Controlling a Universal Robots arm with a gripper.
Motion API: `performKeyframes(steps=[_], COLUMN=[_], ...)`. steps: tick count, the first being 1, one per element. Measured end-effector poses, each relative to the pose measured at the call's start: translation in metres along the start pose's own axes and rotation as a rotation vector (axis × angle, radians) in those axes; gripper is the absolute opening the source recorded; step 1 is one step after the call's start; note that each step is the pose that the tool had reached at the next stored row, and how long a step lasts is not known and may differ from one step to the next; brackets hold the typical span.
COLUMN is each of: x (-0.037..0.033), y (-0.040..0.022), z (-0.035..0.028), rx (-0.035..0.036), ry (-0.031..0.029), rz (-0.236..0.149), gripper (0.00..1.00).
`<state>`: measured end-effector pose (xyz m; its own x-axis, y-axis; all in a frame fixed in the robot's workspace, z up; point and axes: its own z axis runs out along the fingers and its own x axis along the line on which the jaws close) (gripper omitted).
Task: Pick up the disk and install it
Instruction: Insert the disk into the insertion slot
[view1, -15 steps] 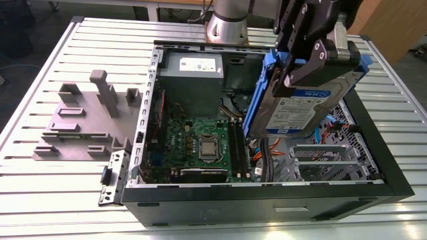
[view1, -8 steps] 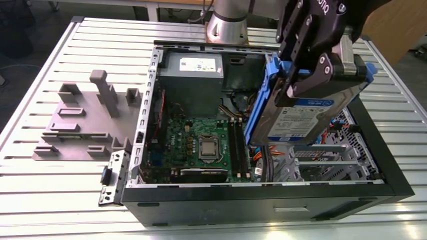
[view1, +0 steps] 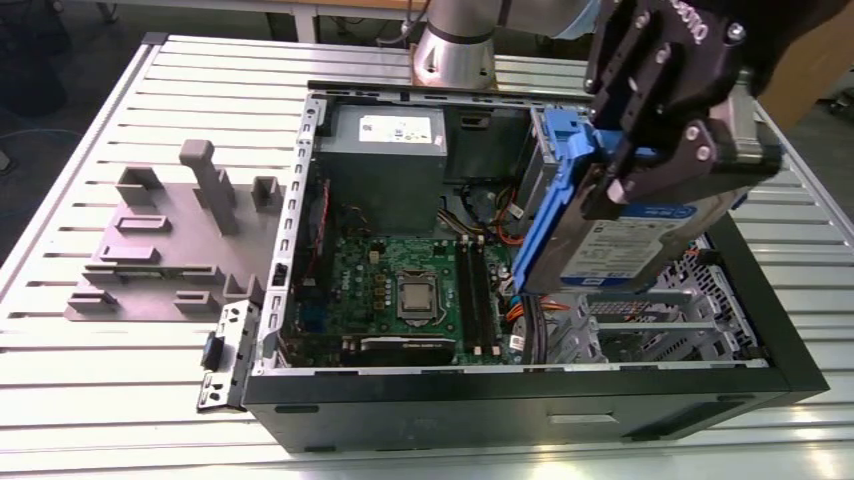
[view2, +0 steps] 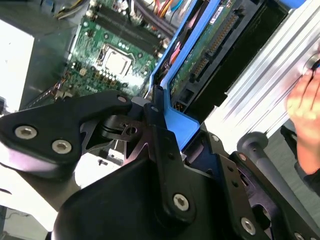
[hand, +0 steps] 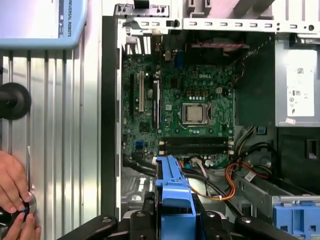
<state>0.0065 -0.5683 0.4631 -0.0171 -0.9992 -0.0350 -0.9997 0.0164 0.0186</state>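
Hanging over the open case (view1: 534, 410), the disk (view1: 641, 245) was found in the grasp of the gripper (view1: 654, 175). The black fingers were closed on its edges, one pressing on each side. The disk stood tilted on edge at the side of the case toward the exterior view's right, above the metal drive bay (view1: 641, 330). Contact between disk and bay could not be determined.

Condition of the disk: a flat rectangular silver body bearing a white-and-blue label on the face turned toward the exterior view's right. A blue carrier frame (view1: 541, 220) ran round its edges. In the second wrist view the opposite face showed a green circuit board (view2: 210, 45) with a dark connector strip, bordered by the same blue frame. In the first wrist view the frame's end (hand: 172, 195) projected between the fingers, pointing toward the motherboard (hand: 185, 100).

Inside the case, the green motherboard lay flat with its processor socket exposed. A grey power supply (view1: 387, 150) with a white sticker sat at the far end. Orange and black cables ran beside the bay.

The case rested on a slatted metal tabletop (view1: 80, 400). A grey fixture (view1: 160, 240) with upright posts stood on it toward the exterior view's left, well apart from the disk. A hand (hand: 15, 195) rested on a round knob at the tabletop's edge.
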Motion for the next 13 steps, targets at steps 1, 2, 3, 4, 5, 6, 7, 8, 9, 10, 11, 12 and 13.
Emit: performKeyframes(steps=[1,2,3,4,5,6,7,8,9,10,11,12,13], x=[0.0002,0.0003,0.0005,0.0006,0.0006,0.0007,0.0009,0.0011,0.0015,0.0018,0.0021,0.0024,0.0026], y=[-0.0041,-0.0081,-0.0121,-0.0151,-0.0179,-0.0204,-0.0226,-0.0249,-0.0271,-0.0296,-0.0327,-0.0358,-0.0388], z=[0.0004,0.0011,0.0019,0.0028,0.0039,0.005,0.0058,0.0062,0.0062,0.0063,0.0063,0.0063,0.0063], rx=[-0.0003,-0.0005,-0.0008,-0.0013,-0.0017,-0.0021,-0.0023,-0.0024,-0.0025,-0.0029,-0.0035,-0.0038,-0.0041], ry=[0.0002,0.0,0.0001,0.0002,0.0002,0.0001,0.0001,0.0002,0.0003,0.0003,0.0002,0.0002,0.0003], rz=[0.0,0.0,0.0,0.0,0.0,-0.001,-0.001,-0.001,-0.001,-0.001,-0.001,-0.001,-0.001], gripper=[0.36,0.36,0.36,0.36,0.36,0.36,0.36,0.36,0.36,0.36,0.36,0.36,0.36])
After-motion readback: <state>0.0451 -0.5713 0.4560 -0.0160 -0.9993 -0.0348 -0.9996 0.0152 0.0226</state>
